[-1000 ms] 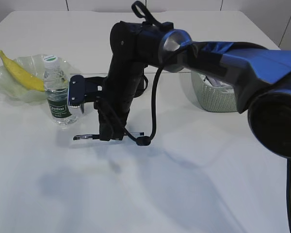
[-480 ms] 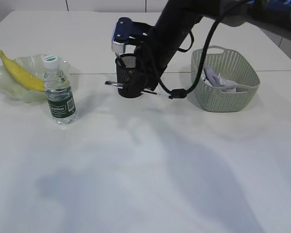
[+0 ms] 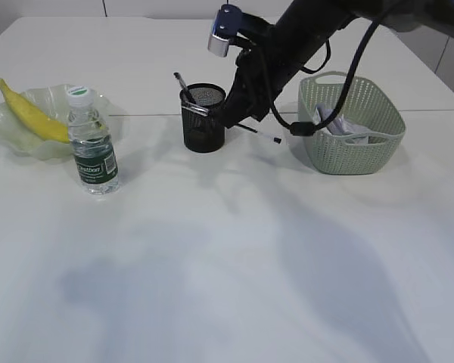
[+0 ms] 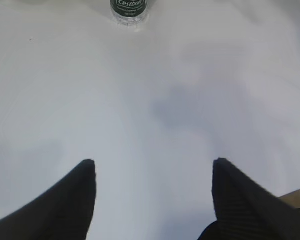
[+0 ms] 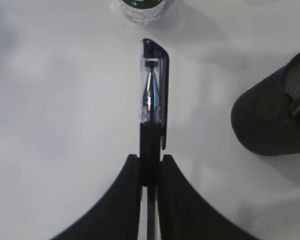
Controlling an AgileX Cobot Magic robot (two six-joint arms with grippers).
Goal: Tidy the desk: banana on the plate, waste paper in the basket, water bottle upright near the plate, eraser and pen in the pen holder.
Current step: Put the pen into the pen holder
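- Over the back of the desk (image 3: 227, 249), the right gripper (image 5: 150, 175) had its jaws pinched tight on a pen (image 5: 152, 115), whose clear capped end stuck out ahead of the fingers.
- From the room, that pen (image 3: 259, 134) showed slanting beside the pen holder (image 3: 203, 118), between the holder and the basket (image 3: 350, 128), its lower tip well above the tabletop.
- Another pen (image 3: 183, 86) leaned inside the black mesh holder, poking above its rim.
- Crumpled waste paper (image 3: 334, 122) lay in the basket.
- At the left edge the banana (image 3: 30, 112) rested on the plate (image 3: 7, 125).
- Just beside the plate stood the water bottle (image 3: 91, 144), upright with its cap on.
- The left gripper (image 4: 152, 170) hung over bare desk with its fingers spread wide and nothing between them; the bottle's base (image 4: 129, 10) showed well ahead of it.
- The eraser I could not make out in any view.
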